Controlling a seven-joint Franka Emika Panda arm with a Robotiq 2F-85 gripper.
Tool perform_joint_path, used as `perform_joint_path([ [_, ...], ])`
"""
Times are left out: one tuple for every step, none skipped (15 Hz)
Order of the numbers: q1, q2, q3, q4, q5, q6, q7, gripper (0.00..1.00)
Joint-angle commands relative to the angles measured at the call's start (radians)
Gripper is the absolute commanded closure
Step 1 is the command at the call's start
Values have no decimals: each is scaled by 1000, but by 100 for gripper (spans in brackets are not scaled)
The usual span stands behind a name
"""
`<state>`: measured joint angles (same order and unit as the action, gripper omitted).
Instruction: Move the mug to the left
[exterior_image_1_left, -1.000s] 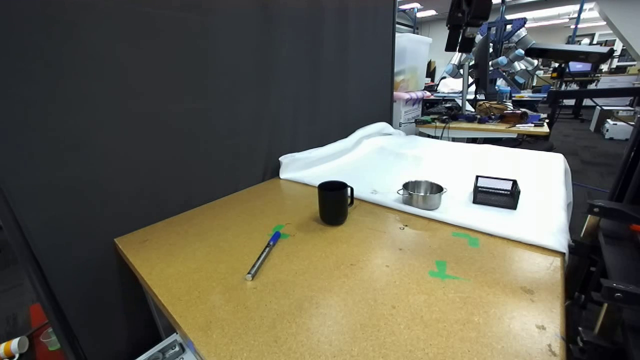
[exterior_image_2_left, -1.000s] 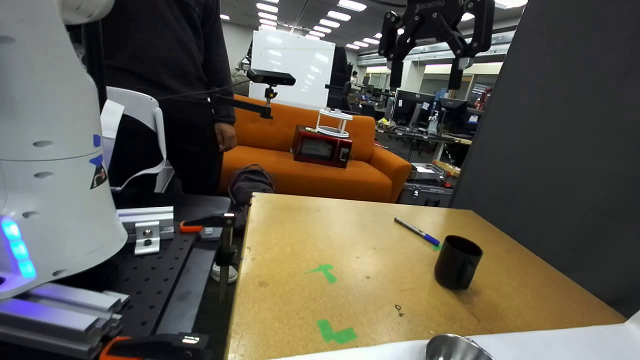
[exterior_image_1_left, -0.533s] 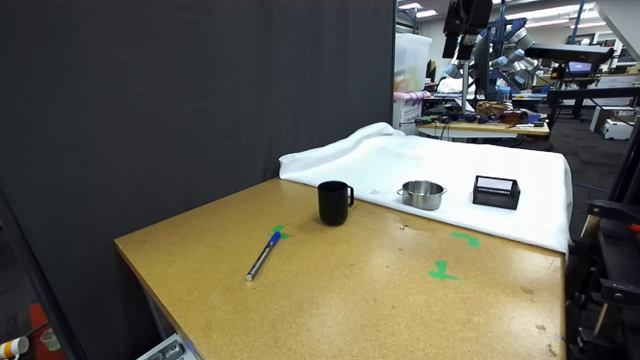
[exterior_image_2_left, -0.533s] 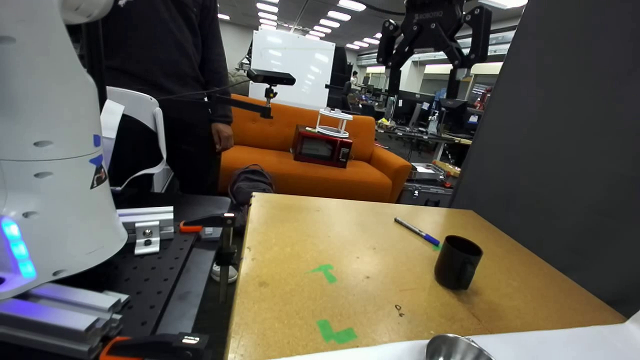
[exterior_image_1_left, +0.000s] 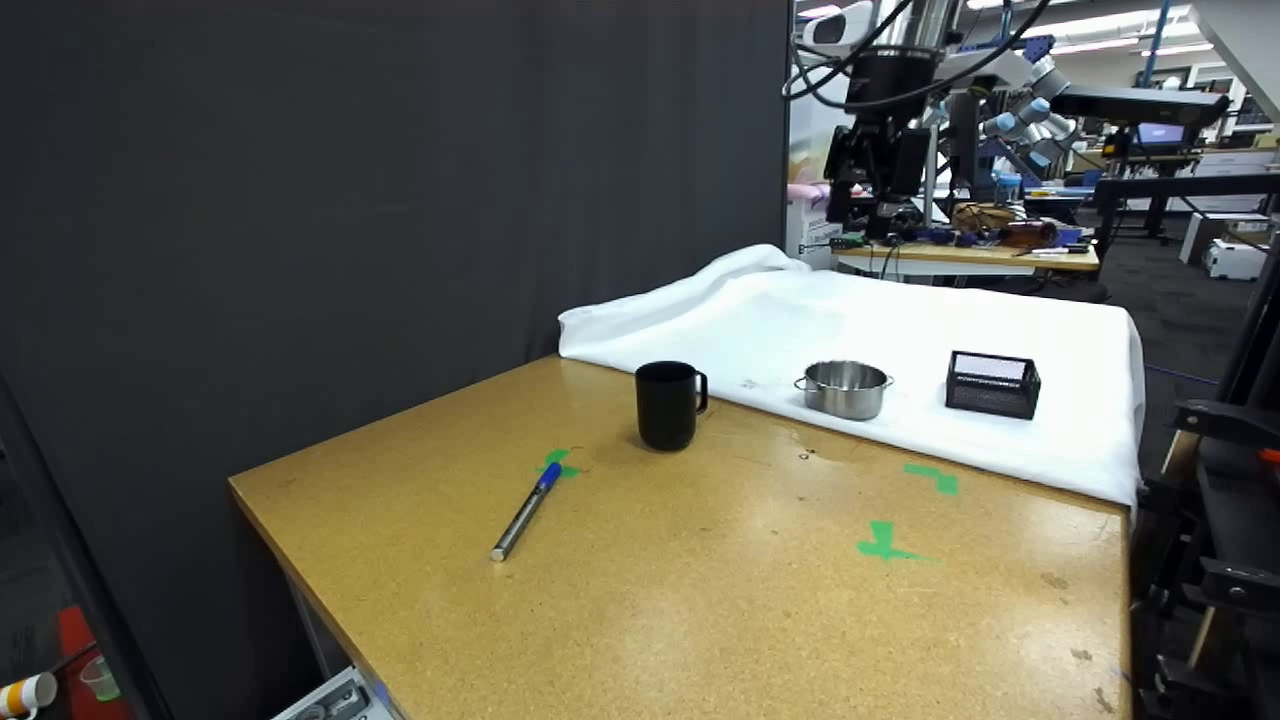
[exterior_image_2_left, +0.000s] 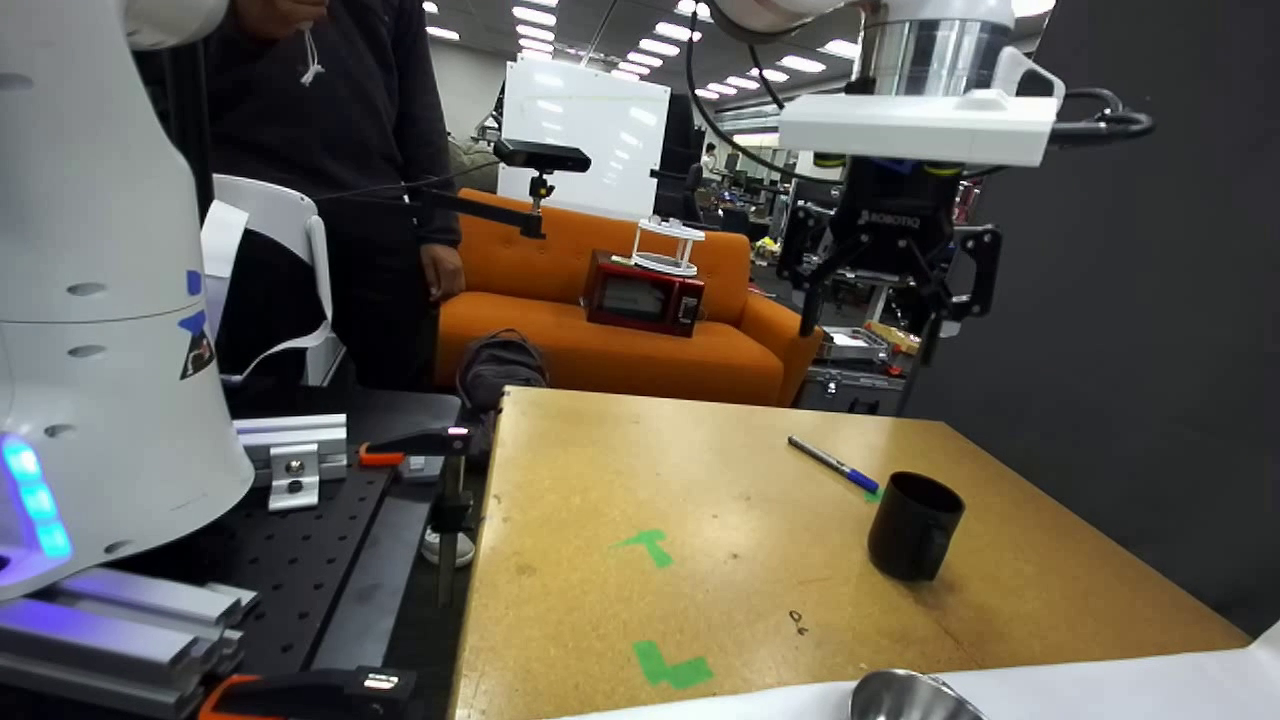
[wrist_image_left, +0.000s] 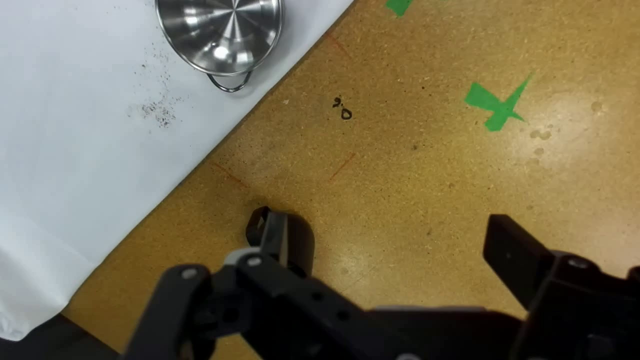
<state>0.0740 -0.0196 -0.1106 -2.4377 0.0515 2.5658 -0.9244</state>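
The mug (exterior_image_1_left: 666, 408) is plain black and stands upright on the wooden table. In an exterior view its handle points toward the white cloth side. It also shows in an exterior view (exterior_image_2_left: 908, 535). In the wrist view the mug (wrist_image_left: 302, 242) is partly hidden behind the left-hand finger; its handle shows beside that finger. My gripper (exterior_image_2_left: 870, 338) is open and empty, pointing down well above the table. It also shows in an exterior view (exterior_image_1_left: 862, 222) above the cloth's far part. In the wrist view the gripper (wrist_image_left: 387, 230) has its fingers wide apart with bare table between them.
A silver metal bowl (exterior_image_1_left: 845, 395) and a black mesh box (exterior_image_1_left: 990, 390) stand on a white cloth (exterior_image_1_left: 760, 330). A blue-capped marker (exterior_image_1_left: 525, 515) lies near the mug. Green tape (exterior_image_2_left: 672, 665) marks the table. A dark partition (exterior_image_2_left: 1130, 300) stands along one table edge.
My gripper has come down in both exterior views, and more of the arm now shows. It stays open. The mug has not moved. The person's hand has come up into view.
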Motion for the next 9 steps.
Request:
perform_joint_path([
  [-54, 100, 25, 91, 63, -6, -219, 0],
  [-72, 134, 31, 128, 66, -23, -267, 0],
  [-89, 172, 37, 166, 74, -34, -317, 0],
  [-107, 205, 44, 199, 73, -41, -355, 0],
  [-124, 244, 50, 242, 64, -51, -384, 0],
  [-141, 272, 58, 275, 58, -57, -405, 0],
  [-154, 309, 66, 321, 50, -69, -415, 0],
  [-169, 337, 77, 358, 50, -78, -429, 0],
  [-180, 363, 87, 395, 46, -85, -436, 0],
])
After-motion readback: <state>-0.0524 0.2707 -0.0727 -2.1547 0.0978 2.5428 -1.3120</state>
